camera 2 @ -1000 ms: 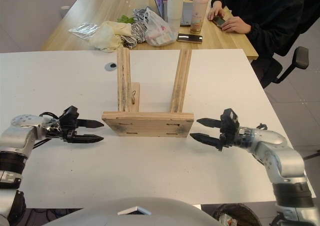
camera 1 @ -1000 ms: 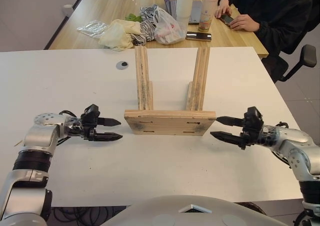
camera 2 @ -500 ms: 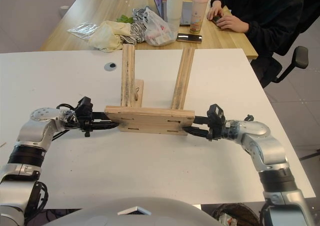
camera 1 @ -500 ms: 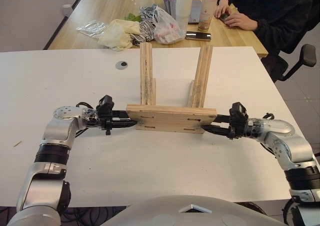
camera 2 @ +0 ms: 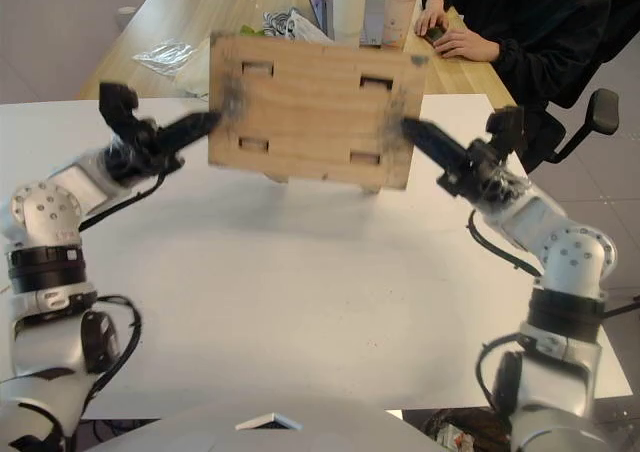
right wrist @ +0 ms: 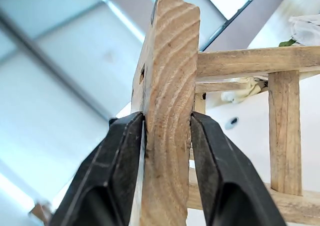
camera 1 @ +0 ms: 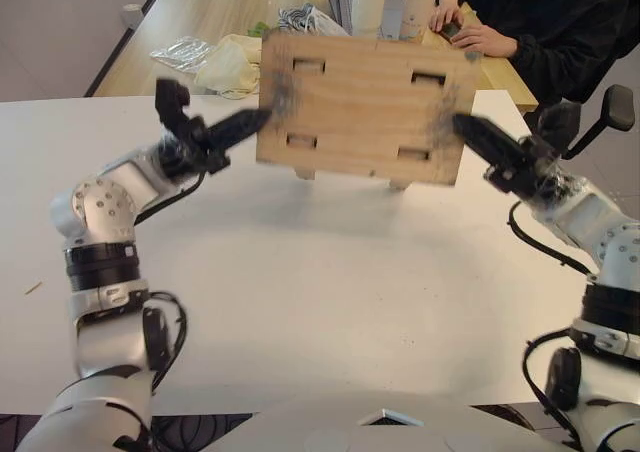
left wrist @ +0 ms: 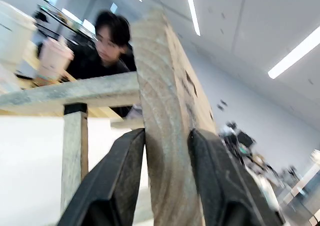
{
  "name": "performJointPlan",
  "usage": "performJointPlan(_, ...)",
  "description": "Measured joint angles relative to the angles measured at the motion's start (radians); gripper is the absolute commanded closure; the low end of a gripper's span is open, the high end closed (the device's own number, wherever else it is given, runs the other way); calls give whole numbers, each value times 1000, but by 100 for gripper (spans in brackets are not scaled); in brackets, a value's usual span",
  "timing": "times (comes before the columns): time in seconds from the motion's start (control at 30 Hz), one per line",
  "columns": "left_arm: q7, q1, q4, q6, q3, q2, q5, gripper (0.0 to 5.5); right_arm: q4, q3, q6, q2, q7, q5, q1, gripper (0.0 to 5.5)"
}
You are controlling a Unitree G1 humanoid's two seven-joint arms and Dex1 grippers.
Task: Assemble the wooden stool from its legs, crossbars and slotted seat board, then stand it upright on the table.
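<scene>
The assembled wooden stool is held in the air above the white table [camera 1: 320, 272]. Its slotted seat board [camera 1: 362, 107] faces me, and short bits of its legs [camera 1: 305, 173] poke out below the board. My left gripper [camera 1: 258, 122] is shut on the board's left edge, and my right gripper [camera 1: 462, 127] is shut on its right edge. In the left wrist view, the fingers [left wrist: 117, 176] clamp the board's end grain [left wrist: 165, 136], with a leg and crossbar [left wrist: 75, 151] beyond. In the right wrist view, the fingers [right wrist: 215, 176] pinch the other end [right wrist: 167, 111].
Behind the white table stands a wooden table with plastic bags [camera 1: 225, 62], cups [camera 2: 348, 2] and a phone. A person in black sits at its far right, hands [camera 1: 480, 38] on that table. A black chair [camera 1: 615, 112] stands at the right.
Both grippers closed in on the seat board's ends and shut on them. The stool has since been lifted off the table and tipped so the seat face turns toward me.
</scene>
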Motion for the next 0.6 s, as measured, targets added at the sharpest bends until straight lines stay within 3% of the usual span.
performJointPlan(0.07, 269, -135, 103, 4, 49, -101, -2, 407, 108, -25, -55, 82, -182, 30, -108, 409)
performJointPlan(0.2, 511, -315, 396, -85, 113, -184, 35, 407, 407, -60, -231, 161, -336, -56, -341, 409)
performJointPlan(0.23, 526, -346, 468, -131, 124, -186, 48, 370, 477, -65, -247, 162, -335, -78, -389, 409)
performJointPlan(0.43, 556, -539, 915, -485, 180, -212, 133, 266, 989, -121, -512, 151, -245, -284, -678, 284)
performJointPlan(0.6, 574, -563, 1024, -663, 289, -180, 124, 183, 1144, -222, -606, 98, -163, -352, -721, 195)
